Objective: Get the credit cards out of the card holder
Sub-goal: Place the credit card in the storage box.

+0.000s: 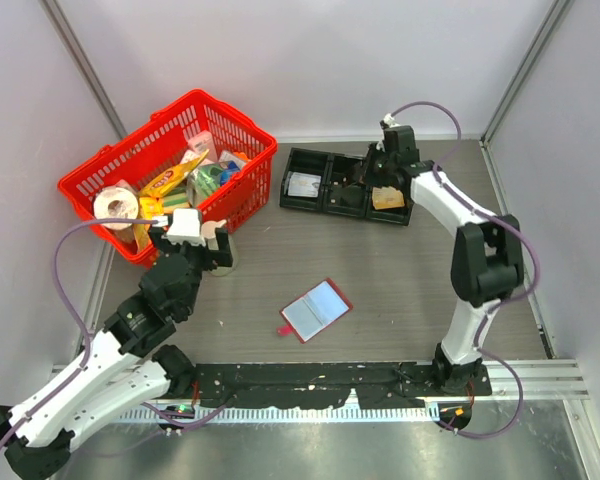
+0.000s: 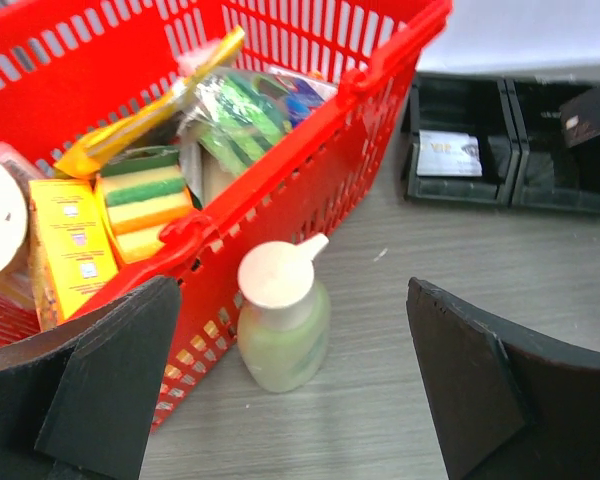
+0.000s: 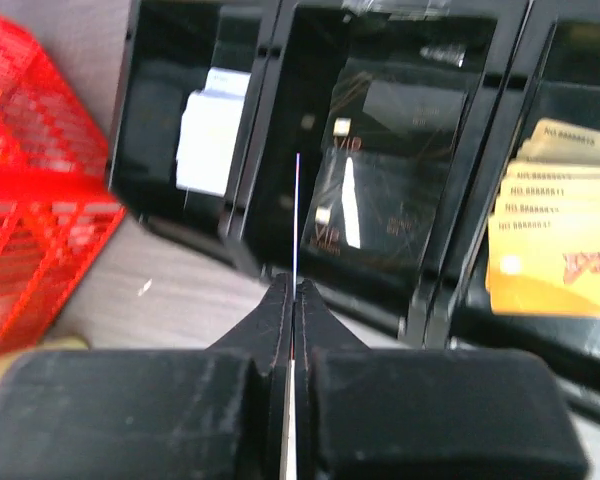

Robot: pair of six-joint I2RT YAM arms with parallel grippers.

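Right gripper (image 3: 295, 290): pressed fully together on one credit card (image 3: 297, 200), visible only edge-on as a thin pale line rising between the fingers. Hangs just above the middle compartment of the black tray (image 1: 323, 190).

Left gripper (image 2: 292, 290): spread as wide as possible, with nothing in it. Sits well to the left of the tray, just beside the red basket (image 1: 248, 190), looking down on a small bottle (image 2: 280, 320) standing against the basket wall.

Card holder (image 1: 315, 310): lies open and flat, well apart from the tray on its near side, pale sleeves turned up. Touched by neither gripper.

Step in hand, as a judgement: putting down a card already out of the holder. Next move probably calls for going a little lower into the middle compartment, then letting go, with care to land the card flat on the dark cards (image 3: 380, 210) there and not on a dividing wall. After that, probably back to the holder for another card. Cannot tell from here whether any remain in the sleeves.

Between the views:
- **Right wrist view only:** the held card, the print on the dark cards, and that on the yellow cards (image 3: 560, 240) in the right compartment of the tray.
- **Top view only:** the card holder and both arms together.
- **Left wrist view:** shows best the pale card (image 2: 448, 153) in the left compartment of the tray, and also the bottle, hard to make out from above.
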